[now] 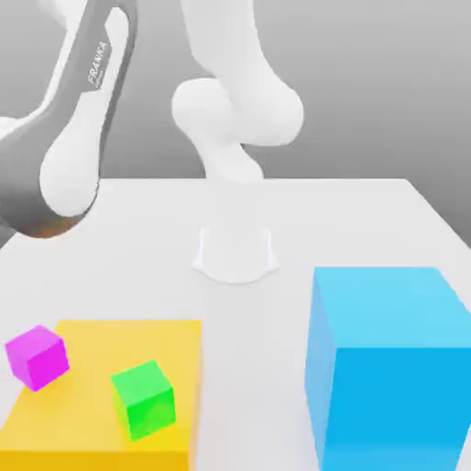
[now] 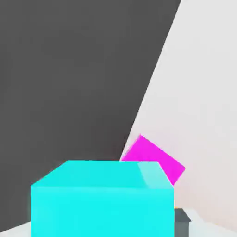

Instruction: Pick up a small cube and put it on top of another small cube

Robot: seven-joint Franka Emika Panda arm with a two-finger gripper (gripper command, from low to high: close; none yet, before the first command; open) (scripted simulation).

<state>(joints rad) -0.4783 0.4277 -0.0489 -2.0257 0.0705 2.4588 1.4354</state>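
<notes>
Across the white surface (image 1: pixel 138 248), the arm (image 1: pixel 83 138) swings from its base at the middle of the far edge out toward the exterior view's left.

The huge blue cube (image 1: pixel 386 368) fills the near corner on the exterior view's right. It is well apart from everything I care about, so I can ignore it.

The flat yellow slab (image 1: pixel 83 414) lies in the opposite near corner and carries two small cubes. The green cube (image 1: pixel 143 398) sits toward the slab's inner side, turned a little askew. The magenta cube (image 1: pixel 37 356) sits nearer the surface's left edge, and the two stand apart from each other.

The small cube (image 2: pixel 99 203), the cyan one, shows in the hand view. It looms close under the camera with its top face level and one broad face square to me. A dark fingertip (image 2: pixel 183 222) sits against its side, and the dark floor beyond the surface's edge lies behind it. From that I judge the jaws are clenched on the small cube and carrying it above the surface, though I can make out one finger alone.

What the next move turns on is what lies beyond the cube in my grasp. In the hand view the magenta cube peeks out just past its far upper corner, rotated relative to it and lower down. It looks like the nearer landing spot, offset to one side and not yet directly underneath. I would shift the hand over until the cyan cube covers it, square the wrist to its faces, and then lower. An off-centre release on so small a top could tip the cyan cube off.
</notes>
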